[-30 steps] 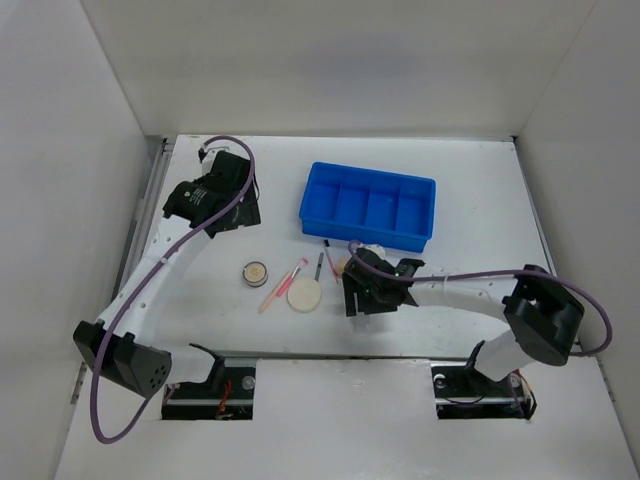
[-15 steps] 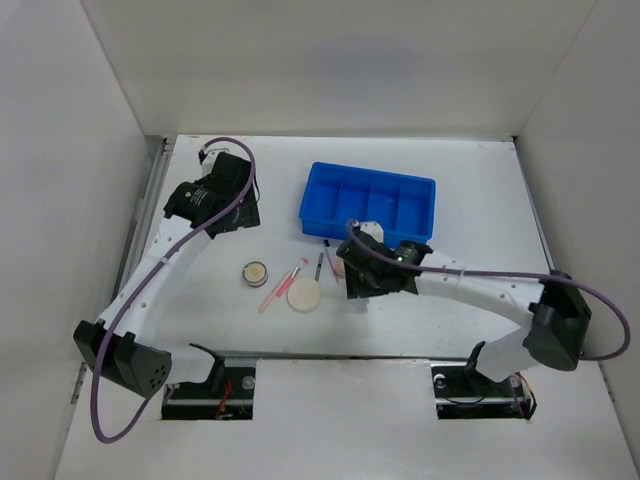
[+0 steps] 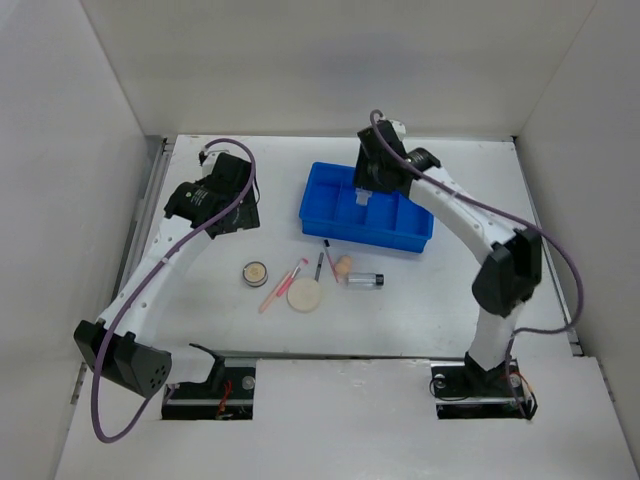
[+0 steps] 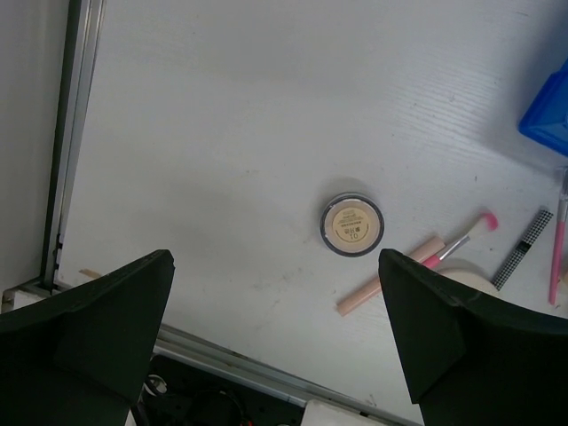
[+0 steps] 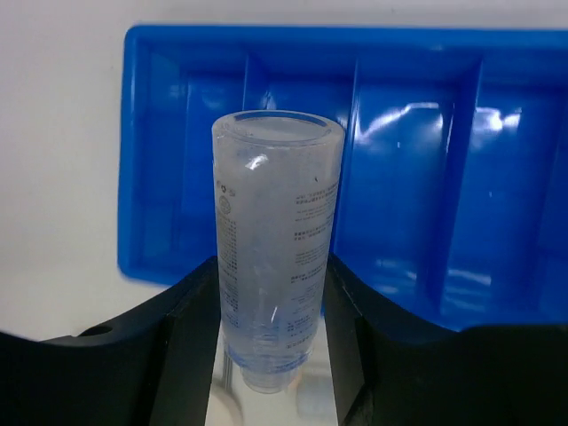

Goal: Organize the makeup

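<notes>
My right gripper (image 3: 362, 193) hangs over the blue divided tray (image 3: 312, 218). In the right wrist view it (image 5: 271, 319) is shut on a clear tube (image 5: 275, 231), held above the tray's left compartments (image 5: 133, 177). On the table lie a clear dark-capped tube (image 3: 365, 280), a peach sponge (image 3: 343, 265), a cream puff (image 3: 304, 295), a round beige compact (image 3: 256, 272), and thin pink (image 3: 283, 285) and dark (image 3: 319, 266) sticks. My left gripper (image 3: 215, 200) is open and empty at the far left. Its view (image 4: 275, 337) shows the compact (image 4: 352, 225) and the pink brush (image 4: 461, 244).
White walls enclose the table on three sides. A metal rail (image 4: 67, 133) runs along the table's left edge. Both arm bases (image 3: 210, 385) sit at the near edge.
My right arm has swung from the table beside the sponge up and back to over the tray. A dark-capped tube now shows on the table. The left arm has not moved.
</notes>
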